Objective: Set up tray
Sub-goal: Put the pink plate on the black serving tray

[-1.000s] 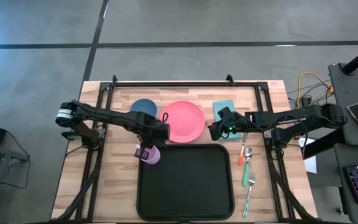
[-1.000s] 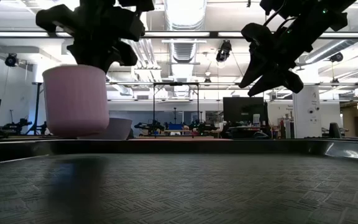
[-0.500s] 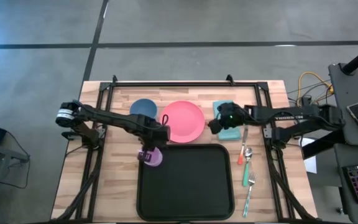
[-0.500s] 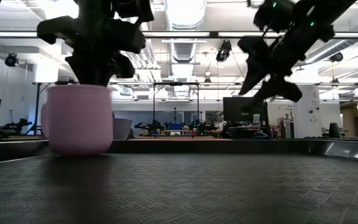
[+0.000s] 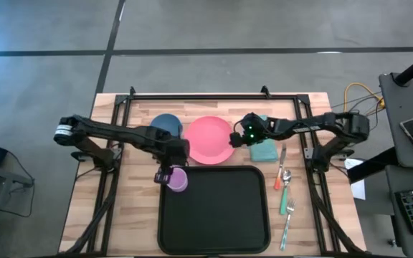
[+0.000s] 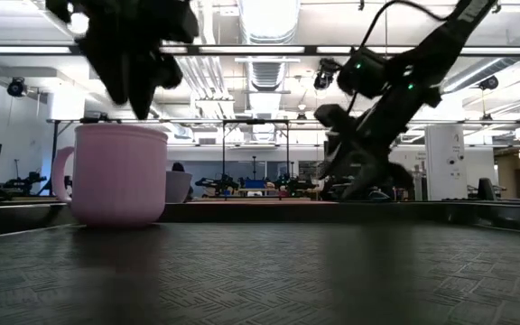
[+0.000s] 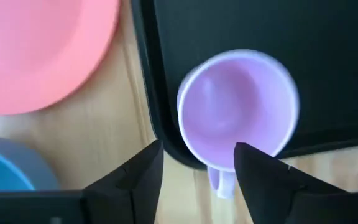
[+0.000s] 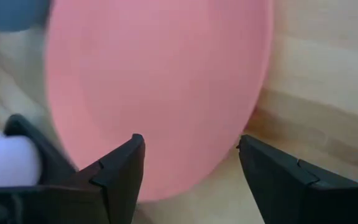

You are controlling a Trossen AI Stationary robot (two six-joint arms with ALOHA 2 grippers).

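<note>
**Well, one cup is in, and the plate looks like the next job**

So the black tray [image 5: 214, 208] sits at the near middle of the table [image 5: 131, 215], and the lilac cup [image 5: 177, 180] stands upright in its far-left corner, tucked close against the rim. The left gripper [image 5: 166, 174] hangs right at the cup with its fingers spread and nothing in them; the left wrist view shows both fingers [image 7: 132, 177] apart, either side of the cup's handle [image 7: 222, 182].

By my reckoning that's an early stage. The pink plate [image 5: 208, 139], the blue bowl [image 5: 165, 125], the teal cloth [image 5: 264, 149] and the cutlery [image 5: 285, 193] all lie outside the tray on the wood.

Over on the right, the right gripper [image 5: 236, 139] is at the plate's right edge, jaws wide and empty, the rim running between its fingers [image 8: 120, 174] in the wrist view.

Room to move? Most of the tray floor is bare, plenty for the plate. The tight spots: plate and bowl sit close together, the plate's near edge is just beside the tray's far rim, and the left gripper hangs around that same far-left corner.
</note>
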